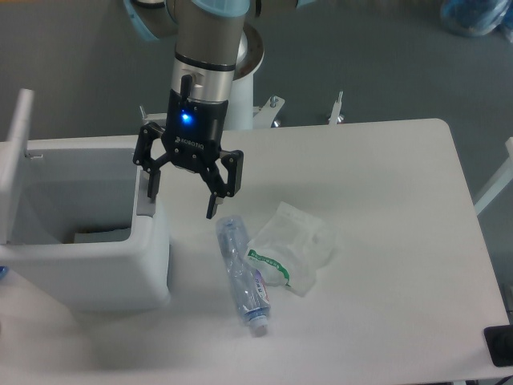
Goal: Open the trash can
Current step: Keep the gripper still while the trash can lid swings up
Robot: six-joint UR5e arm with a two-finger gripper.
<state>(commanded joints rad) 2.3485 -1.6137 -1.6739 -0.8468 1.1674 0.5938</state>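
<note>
The white trash can [120, 273] stands at the table's left side with its lid [16, 164] swung up on the far left edge, so the inside shows. My gripper [183, 196] hangs open over the can's right rim. Its left fingertip [151, 186] rests at the grey push-button tab [144, 204], and its right finger [213, 200] hangs over the table beside the can. Nothing is held between the fingers.
A crushed clear plastic bottle [243, 277] lies on the table just right of the can. A crumpled clear plastic bag [290, 245] with a green mark lies against it. A black object [501, 345] sits at the table's lower right corner.
</note>
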